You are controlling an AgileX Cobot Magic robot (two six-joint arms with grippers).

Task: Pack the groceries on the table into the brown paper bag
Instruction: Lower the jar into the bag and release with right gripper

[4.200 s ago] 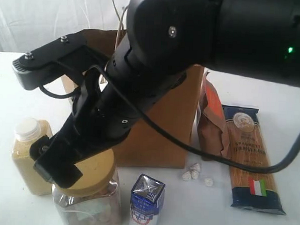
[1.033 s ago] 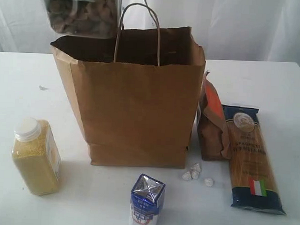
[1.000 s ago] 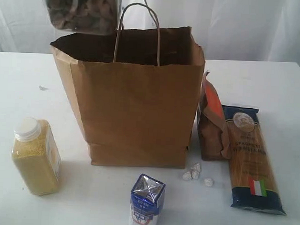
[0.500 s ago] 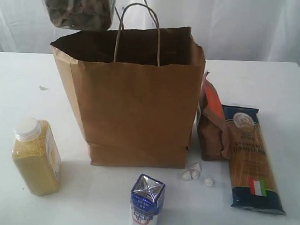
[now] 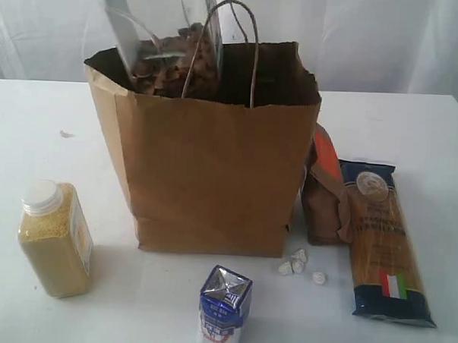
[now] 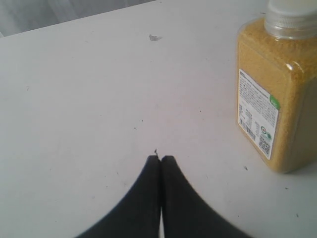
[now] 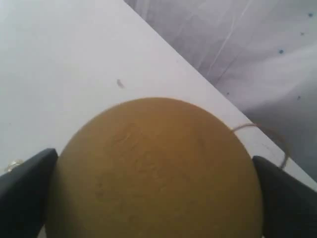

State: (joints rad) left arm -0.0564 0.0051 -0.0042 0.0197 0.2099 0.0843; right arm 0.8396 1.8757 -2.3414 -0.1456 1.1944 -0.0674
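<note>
Your right gripper (image 7: 154, 198) clasps the tan round lid (image 7: 156, 158) of the clear wide jar (image 5: 169, 62). The jar, full of brown pieces, is tilted in the mouth of the tall brown paper bag (image 5: 206, 170). Your left gripper (image 6: 160, 159) is closed and empty.

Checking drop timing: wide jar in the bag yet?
Partly in: tan-lidded wide jar, tilted, bottom below the brown paper bag rim; right gripper clamps its lid.
</note>
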